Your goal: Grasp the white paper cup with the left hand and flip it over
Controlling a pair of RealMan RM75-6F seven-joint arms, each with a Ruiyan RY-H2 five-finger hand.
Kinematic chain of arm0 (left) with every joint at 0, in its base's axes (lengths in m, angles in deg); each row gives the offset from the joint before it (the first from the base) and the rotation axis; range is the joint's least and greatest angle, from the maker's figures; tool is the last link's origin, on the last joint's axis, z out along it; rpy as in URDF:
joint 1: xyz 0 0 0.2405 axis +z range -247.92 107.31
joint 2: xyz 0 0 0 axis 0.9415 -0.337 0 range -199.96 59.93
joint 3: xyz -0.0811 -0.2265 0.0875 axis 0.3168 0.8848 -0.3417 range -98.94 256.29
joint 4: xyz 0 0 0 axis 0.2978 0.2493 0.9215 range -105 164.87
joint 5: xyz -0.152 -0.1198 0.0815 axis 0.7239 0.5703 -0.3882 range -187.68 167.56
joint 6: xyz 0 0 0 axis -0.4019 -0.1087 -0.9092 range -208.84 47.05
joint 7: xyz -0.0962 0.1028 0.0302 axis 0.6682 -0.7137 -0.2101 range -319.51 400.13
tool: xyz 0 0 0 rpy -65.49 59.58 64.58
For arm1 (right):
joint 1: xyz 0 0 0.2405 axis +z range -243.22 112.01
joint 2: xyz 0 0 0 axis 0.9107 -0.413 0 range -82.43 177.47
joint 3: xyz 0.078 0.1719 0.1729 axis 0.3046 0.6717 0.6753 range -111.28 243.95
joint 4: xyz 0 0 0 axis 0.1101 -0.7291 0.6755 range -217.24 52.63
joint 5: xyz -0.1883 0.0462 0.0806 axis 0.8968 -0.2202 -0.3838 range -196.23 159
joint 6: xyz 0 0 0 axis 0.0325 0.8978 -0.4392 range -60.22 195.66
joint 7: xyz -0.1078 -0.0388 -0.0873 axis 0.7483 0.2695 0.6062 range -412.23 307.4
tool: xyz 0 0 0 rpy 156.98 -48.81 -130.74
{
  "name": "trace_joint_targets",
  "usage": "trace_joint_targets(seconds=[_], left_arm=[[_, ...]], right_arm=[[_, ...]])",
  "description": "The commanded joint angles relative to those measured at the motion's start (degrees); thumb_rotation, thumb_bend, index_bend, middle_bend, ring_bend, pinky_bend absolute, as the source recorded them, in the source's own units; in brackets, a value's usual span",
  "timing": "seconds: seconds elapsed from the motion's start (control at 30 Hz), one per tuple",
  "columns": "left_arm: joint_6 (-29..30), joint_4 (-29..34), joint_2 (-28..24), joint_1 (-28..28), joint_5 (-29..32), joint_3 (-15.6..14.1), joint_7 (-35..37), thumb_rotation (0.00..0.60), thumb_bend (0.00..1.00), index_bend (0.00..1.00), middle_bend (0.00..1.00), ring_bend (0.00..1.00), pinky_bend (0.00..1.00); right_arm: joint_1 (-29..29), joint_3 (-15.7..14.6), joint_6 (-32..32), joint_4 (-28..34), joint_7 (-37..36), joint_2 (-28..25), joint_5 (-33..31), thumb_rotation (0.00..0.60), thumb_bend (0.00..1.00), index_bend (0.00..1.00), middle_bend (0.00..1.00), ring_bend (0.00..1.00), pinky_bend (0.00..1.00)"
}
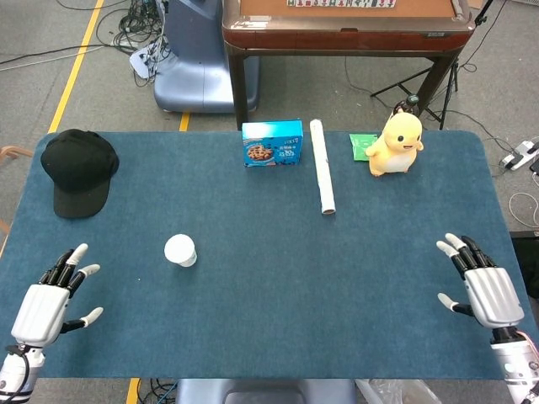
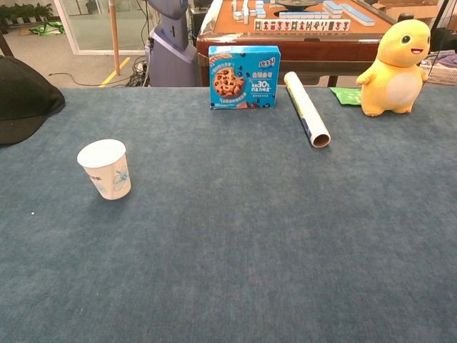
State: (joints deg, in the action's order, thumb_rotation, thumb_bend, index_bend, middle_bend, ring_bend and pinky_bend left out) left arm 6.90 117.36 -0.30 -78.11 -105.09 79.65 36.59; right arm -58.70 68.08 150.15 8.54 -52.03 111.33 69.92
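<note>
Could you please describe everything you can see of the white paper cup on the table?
The white paper cup stands upright, mouth up, on the blue table cover, left of centre. It looks like thin white paper with a rolled rim and a small pale blue print on its side. Only the cover touches it; the left hand is apart, nearer the front edge.
</note>
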Motion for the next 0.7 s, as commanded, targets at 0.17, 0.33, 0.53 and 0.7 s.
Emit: trace_joint_targets(seconds=[0.17,0.33,0.53,0.7], left_arm=[[-3.14,3.66,-0.54,-2.99,-0.97,0.71,-1.46,0.6,0.11,0.29,0.0,0.0,0.26],[-6.05,5.72,-0.77,-4.87,-0.74,1.02,-5.28,0.6,0.11,0.3,0.0,0.0,0.25],[-9.29,5.18,-0.4,-6.93,-0.34,1.55,-14.37,0.6,0.11,0.2,0.29,0.35,0.57],[-12.79,4.05,-0.93,-9.7,-0.67,1.59,-12.69,0.6,0.11,0.16,0.67,0.64,0.81]], right_arm=[[-0.49,0.46,1.06,0.33,-0.89,-0.6,-0.22,0.6,0.0,0.2,0.13,0.07,0.32],[-0.48,0.4,0.83,0.43,-1.4,-0.97,-0.16,0.6,0.0,0.21,0.13,0.07,0.32],[-0.54,0.49,1.01,0.67,-2.19,-1.49,-0.02,0.6,0.0,0.21,0.14,0.07,0.32],[-0.79,0.63,1.79,0.9,-2.76,-1.95,0.33,0.6,0.0,0.21,0.14,0.07,0.32]])
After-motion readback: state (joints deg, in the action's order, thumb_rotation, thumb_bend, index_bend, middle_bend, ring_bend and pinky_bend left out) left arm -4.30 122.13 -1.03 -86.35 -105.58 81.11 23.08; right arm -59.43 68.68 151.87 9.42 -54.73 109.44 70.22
